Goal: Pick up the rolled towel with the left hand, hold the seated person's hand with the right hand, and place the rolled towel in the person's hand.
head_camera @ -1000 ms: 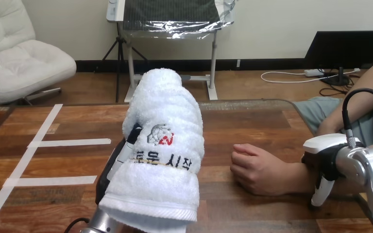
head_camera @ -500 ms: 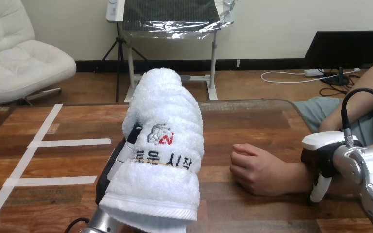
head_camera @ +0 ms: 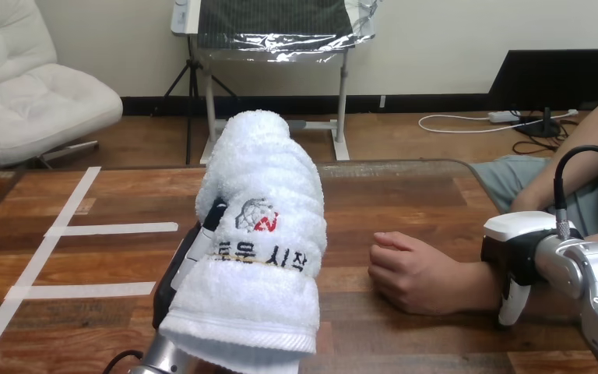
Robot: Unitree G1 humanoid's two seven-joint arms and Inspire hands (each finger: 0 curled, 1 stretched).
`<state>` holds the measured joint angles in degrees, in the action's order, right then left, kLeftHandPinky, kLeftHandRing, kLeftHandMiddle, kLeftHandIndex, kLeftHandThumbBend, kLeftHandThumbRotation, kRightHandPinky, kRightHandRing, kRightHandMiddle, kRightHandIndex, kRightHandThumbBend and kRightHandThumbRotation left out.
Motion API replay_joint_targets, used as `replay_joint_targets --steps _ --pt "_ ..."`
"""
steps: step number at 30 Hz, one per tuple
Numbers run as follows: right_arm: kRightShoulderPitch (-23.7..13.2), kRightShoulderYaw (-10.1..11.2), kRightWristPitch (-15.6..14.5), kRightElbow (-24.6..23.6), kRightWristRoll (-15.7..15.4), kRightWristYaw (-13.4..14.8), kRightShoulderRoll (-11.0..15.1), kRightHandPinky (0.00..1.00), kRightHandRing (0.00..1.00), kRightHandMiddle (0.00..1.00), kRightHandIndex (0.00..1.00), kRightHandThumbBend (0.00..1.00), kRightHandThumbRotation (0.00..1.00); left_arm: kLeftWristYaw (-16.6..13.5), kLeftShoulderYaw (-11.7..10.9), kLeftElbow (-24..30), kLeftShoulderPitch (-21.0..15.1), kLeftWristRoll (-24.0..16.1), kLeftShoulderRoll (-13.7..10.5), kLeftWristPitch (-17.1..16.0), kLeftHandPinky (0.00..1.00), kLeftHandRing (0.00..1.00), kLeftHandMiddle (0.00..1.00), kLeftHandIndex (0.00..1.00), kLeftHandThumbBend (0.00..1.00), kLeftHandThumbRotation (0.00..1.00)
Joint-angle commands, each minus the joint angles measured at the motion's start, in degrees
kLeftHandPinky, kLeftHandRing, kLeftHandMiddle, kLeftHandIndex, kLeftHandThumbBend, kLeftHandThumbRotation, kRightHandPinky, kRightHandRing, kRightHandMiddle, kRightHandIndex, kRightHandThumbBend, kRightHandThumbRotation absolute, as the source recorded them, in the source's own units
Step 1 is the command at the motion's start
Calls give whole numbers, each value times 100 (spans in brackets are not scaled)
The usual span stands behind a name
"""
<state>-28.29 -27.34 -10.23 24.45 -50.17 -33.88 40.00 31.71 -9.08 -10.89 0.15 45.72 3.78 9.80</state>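
Rolled towel (head_camera: 261, 257): plush white terry cylinder, gripped by left hand (head_camera: 174, 282).

The rolled towel (head_camera: 261, 234) is white all over. On its front is a small grey and red mark. Under the mark is a row of dark letters with a thin yellow line running through them. The left hand (head_camera: 183, 269) is black with white bits, and the left forearm (head_camera: 158, 361) is silver. The table (head_camera: 405, 195) is brown wood with darker and lighter streaks in its boards. White tape lines (head_camera: 109, 228) make stripes near the table's left edge. The right hand (head_camera: 514, 249), by the table's right edge, has a white shell over black. The right forearm (head_camera: 592, 269) is silver.
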Motion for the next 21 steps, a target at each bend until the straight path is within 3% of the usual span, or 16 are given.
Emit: replay_joint_targets --steps 1,21 --pt "194 120 -32 5 208 87 -106 22 34 48 51 69 0 60 25 310 -188 130 399 -87 20 30 40 51 50 1" --pt "547 599 -97 -582 608 415 58 22 34 48 52 70 0 37 -1 66 -291 13 369 -147 21 32 41 52 51 1"
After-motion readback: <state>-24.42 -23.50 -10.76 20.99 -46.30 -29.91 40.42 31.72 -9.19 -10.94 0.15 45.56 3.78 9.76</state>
